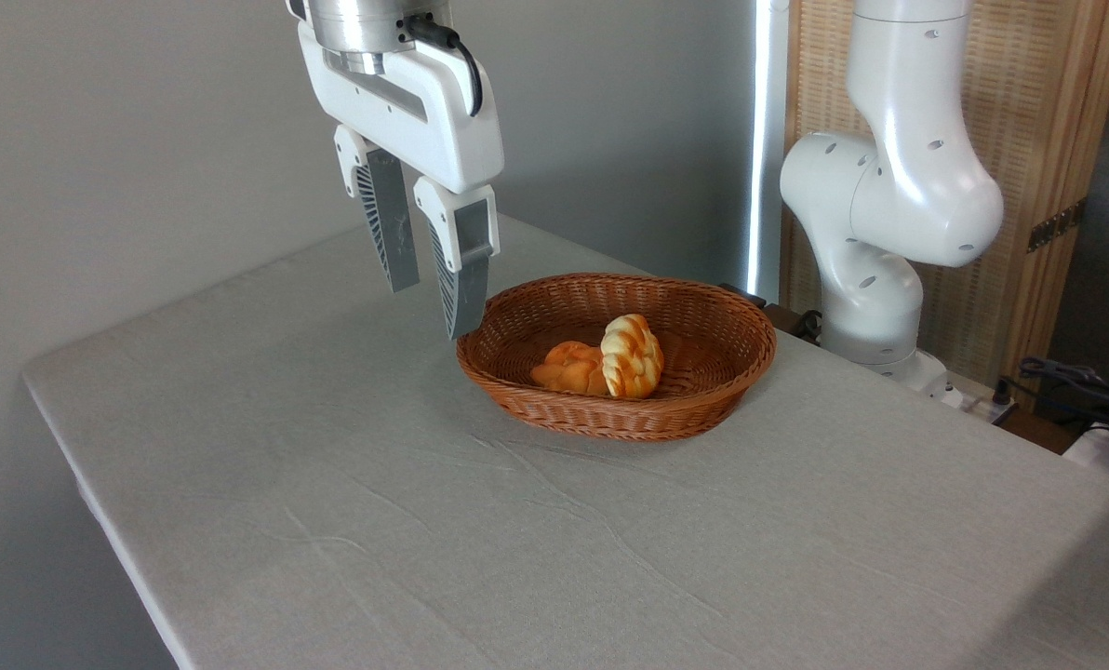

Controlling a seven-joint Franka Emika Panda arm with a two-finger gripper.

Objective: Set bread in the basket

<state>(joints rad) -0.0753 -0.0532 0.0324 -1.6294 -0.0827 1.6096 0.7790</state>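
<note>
From the fixed camera, the pincer (435,300) hangs above the desk (350,484), just left of the basket (703,372) and raised clear of it. Its two grey fingers (466,270) point down with a plain gap between them; it is released and holds nothing. The nearer fingertip shows in front of the basket's left rim.

The basket stands on the grey cloth of the desk, toward the far side, right of centre. The loaf (631,355) lies inside it, near the middle, seen almost end-on, its braided crust pale at the seams. A darker orange bun (568,368) lies in the basket too, just left of the loaf and touching it.

The arm's white base (875,279) stands at the far right edge of the desk, behind the basket. Cables (1066,377) lie past the desk at the right.
</note>
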